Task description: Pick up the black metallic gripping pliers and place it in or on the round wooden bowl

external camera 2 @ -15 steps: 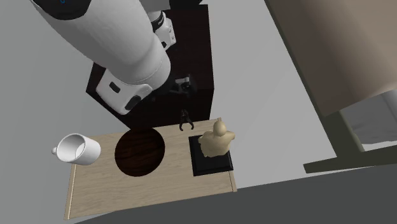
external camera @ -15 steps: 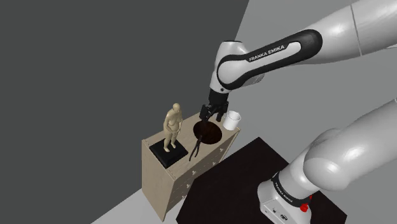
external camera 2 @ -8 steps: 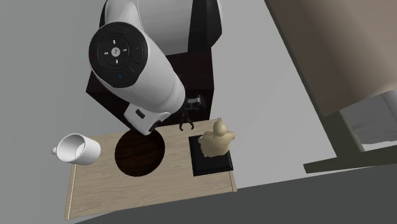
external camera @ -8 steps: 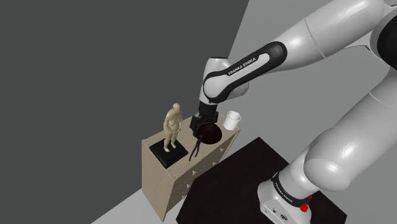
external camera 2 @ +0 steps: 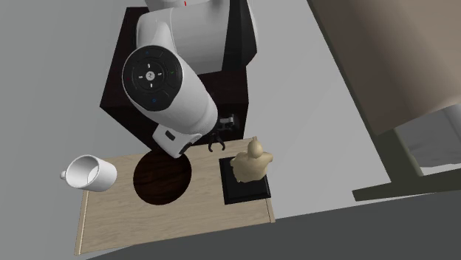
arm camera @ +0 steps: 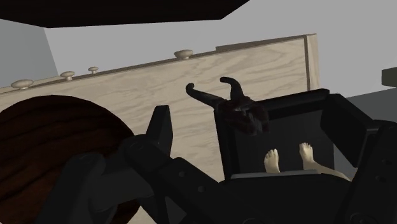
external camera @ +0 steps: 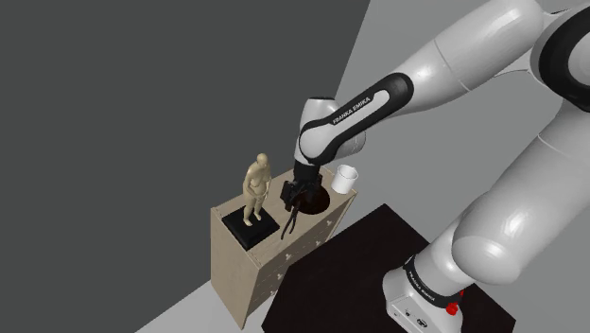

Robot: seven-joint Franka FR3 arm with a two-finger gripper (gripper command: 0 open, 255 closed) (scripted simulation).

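The black pliers (arm camera: 236, 109) stand upright on the light wooden dresser top (external camera 2: 173, 221), between the dark round wooden bowl (external camera 2: 162, 176) and the figurine's black base (external camera 2: 246, 191). Their hooked tips point down onto the dresser top. In the shoulder view the pliers (external camera: 290, 221) stand just below my gripper (external camera: 296, 194), beside the bowl (external camera: 315, 198). My gripper (arm camera: 257, 137) is open and low over the pliers. One finger (arm camera: 161, 130) stands on the bowl's side and the other on the base's side. Neither touches the pliers.
A tan human figurine (external camera: 255, 187) stands on the black base close beside the pliers. A white mug (external camera 2: 89, 173) sits past the bowl at the dresser's far end. The stand's dark top (external camera: 350, 274) adjoins the dresser, and grey walls lie behind.
The arm has swung from above the bowl toward the pliers and come down, so the open gripper now hangs low over them. The pliers, bowl, mug and figurine have not moved.
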